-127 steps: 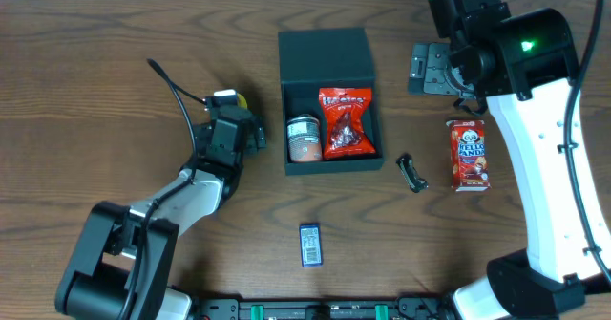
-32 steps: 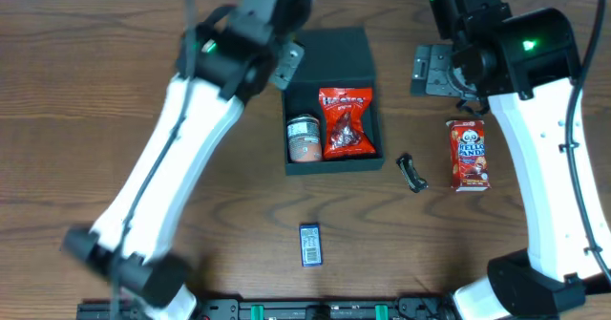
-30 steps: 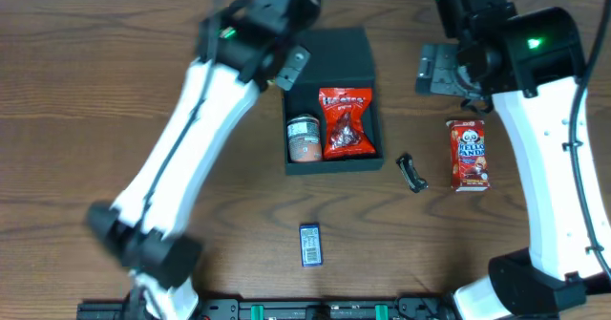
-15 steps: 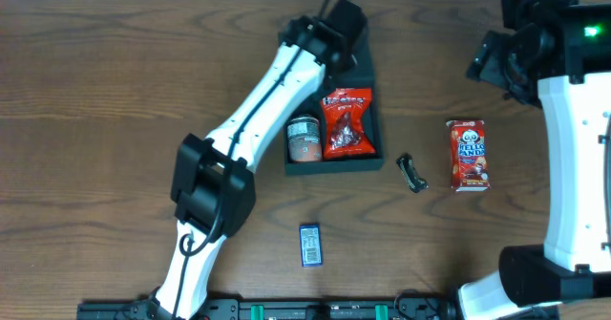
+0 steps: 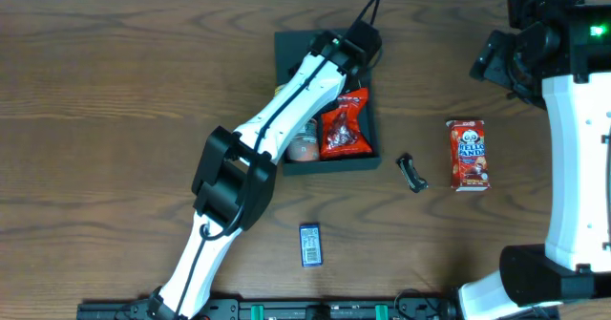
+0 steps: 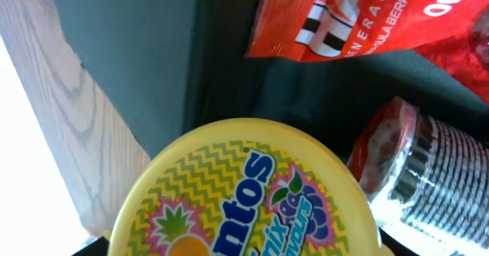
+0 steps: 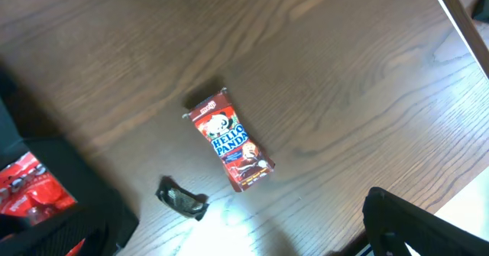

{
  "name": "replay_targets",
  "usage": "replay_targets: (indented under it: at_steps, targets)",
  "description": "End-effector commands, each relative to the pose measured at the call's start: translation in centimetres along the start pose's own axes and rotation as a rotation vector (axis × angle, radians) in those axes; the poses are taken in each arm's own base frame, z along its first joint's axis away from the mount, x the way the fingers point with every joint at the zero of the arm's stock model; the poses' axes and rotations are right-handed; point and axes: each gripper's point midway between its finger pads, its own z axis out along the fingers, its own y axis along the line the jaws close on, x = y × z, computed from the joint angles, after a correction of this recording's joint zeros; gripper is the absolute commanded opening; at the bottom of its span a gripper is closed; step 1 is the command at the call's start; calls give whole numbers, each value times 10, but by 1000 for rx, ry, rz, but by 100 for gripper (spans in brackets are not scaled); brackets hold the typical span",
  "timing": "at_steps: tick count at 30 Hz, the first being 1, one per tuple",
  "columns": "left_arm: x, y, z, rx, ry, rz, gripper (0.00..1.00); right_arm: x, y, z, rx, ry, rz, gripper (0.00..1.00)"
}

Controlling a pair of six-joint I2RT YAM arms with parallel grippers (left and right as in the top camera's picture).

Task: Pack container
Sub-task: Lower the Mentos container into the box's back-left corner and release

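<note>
1. Left arm point(image 5: 267, 134): white shells and black joints. It reaches from the near edge of the tabletop point(image 5: 115, 91) up over the container and hides a strip of it.
2. Container point(image 5: 289, 48): dark teal, matte and square, close to the far edge at the middle of the tabletop. Its flat lid lies open toward that edge.
3. Left gripper point(image 5: 355, 51): over the back part of the container. Its fingers are cut off in the wrist view and covered from above. A round yellow tub point(image 6: 244, 202) with a glossy printed lid fills the bottom of that view, in the air above the container, so the pincer is gripping it. The print is cut off and reads only "ntos" and "nix flavours". Only a yellow sliver of the tub can be seen from overhead.
4. Can point(image 6: 428, 172): ribbed metal side and red top, lying inside the container at its left. The arm covers part of it.
5. Red bag point(image 5: 346, 124): shiny crinkled foil, in the container just right of the can.
6. Blue pack point(image 5: 310, 244): small and rectangular, near the near edge. Its label is too small to read.
7. Clip point(image 5: 411, 173): small, black and bent, just right of the container's near right corner.
8. Panda box point(image 5: 468, 154): red carton, flat on the wood toward the right edge.
9. Right gripper point(image 5: 492, 60): high over the far right corner, partly out of frame. Its jaws stand wide apart with nothing between them.
</note>
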Motion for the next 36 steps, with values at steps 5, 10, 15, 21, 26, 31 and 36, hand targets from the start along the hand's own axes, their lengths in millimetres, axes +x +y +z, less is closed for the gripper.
replay_targets:
  at_steps: [5, 10, 15, 21, 26, 31, 36]
  targets:
    - [-1, 10, -10, -63, 11, 60, 6, -2, -3, 0, 8, -4, 24, 99]
    - [-1, 5, -11, -52, 12, 72, 11, -2, -3, 0, 8, -4, 24, 99]
    - [-3, 2, -11, -35, 3, 62, 31, -1, -4, 0, 8, -3, 23, 99]
    - [-3, 2, -11, -35, 4, 54, 54, -1, -3, 0, 8, -3, 23, 99]
    - [-2, 1, -11, -33, 6, 56, 56, -1, -4, 0, 8, -3, 23, 99]
    - [1, -1, -11, -25, 18, 62, 71, -1, -4, 0, 8, -3, 23, 99]
    - [-1, -6, -11, 5, 2, 58, 96, -1, -4, 0, 8, -3, 23, 99]
